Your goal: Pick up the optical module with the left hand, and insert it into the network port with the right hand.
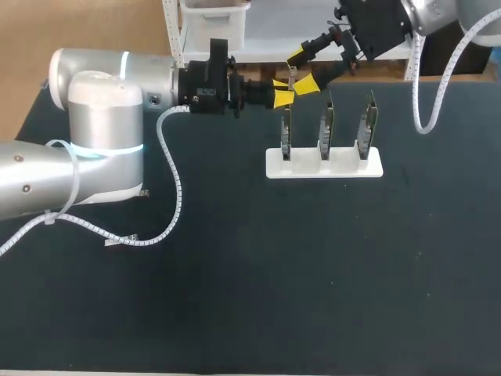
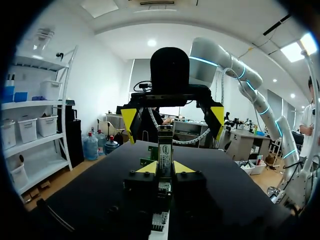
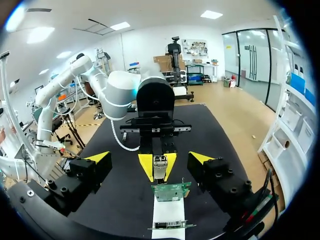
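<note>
My left gripper (image 1: 283, 91) reaches in from the left, above the back of the table, and is shut on the optical module (image 1: 291, 76), a slim silver piece that sticks out past its yellow tips. From its own wrist view the module (image 2: 165, 145) stands between the left gripper's (image 2: 165, 169) fingers. My right gripper (image 1: 304, 70) faces it from the far right with its jaws wide open, one yellow tip on each side of the module without touching. In the right wrist view the module (image 3: 160, 164) sits ahead of the open right gripper (image 3: 150, 158).
A white stand (image 1: 323, 162) holds three upright green network cards (image 1: 325, 129) just below the two grippers. The nearest card (image 3: 171, 191) lies under the module in the right wrist view. A white cable loop (image 1: 174, 196) from the left arm rests on the dark table.
</note>
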Tool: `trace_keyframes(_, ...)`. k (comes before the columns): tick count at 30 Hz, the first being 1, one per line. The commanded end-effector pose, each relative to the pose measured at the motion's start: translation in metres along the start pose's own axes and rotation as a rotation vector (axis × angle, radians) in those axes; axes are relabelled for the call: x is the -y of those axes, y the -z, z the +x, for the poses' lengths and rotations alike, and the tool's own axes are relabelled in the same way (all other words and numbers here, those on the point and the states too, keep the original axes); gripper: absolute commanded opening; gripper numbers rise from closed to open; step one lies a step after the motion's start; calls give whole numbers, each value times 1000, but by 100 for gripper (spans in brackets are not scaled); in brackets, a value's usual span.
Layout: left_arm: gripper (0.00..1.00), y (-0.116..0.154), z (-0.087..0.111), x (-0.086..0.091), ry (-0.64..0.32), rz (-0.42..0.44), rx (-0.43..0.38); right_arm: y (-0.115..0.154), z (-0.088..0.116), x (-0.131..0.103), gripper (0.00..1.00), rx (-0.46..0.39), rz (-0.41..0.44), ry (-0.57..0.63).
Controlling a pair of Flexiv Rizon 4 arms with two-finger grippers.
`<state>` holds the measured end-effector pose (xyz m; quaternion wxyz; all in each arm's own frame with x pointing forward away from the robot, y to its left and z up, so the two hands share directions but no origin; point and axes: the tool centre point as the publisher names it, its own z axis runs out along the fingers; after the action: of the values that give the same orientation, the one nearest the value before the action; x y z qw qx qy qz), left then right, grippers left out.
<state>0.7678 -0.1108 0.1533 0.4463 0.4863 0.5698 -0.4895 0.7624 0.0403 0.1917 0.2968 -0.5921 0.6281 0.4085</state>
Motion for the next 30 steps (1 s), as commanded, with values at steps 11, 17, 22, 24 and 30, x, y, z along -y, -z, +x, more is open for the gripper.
trace_keyframes(11,0,0,0,1,-1,-4,1,-1,2,-3,100,-8,20,16)
trace_keyframes(17,0,0,0,1,-1,-4,1,-2,1,-1,100,-11,14,21)
trace_keyframes(22,0,0,0,1,-1,-4,1,-3,0,2,100,-10,23,20)
trace_keyframes(24,0,0,0,1,-1,-4,1,-3,0,2,100,-8,21,19)
trace_keyframes(30,0,0,0,1,-1,-4,1,-5,0,2,100,-9,15,18)
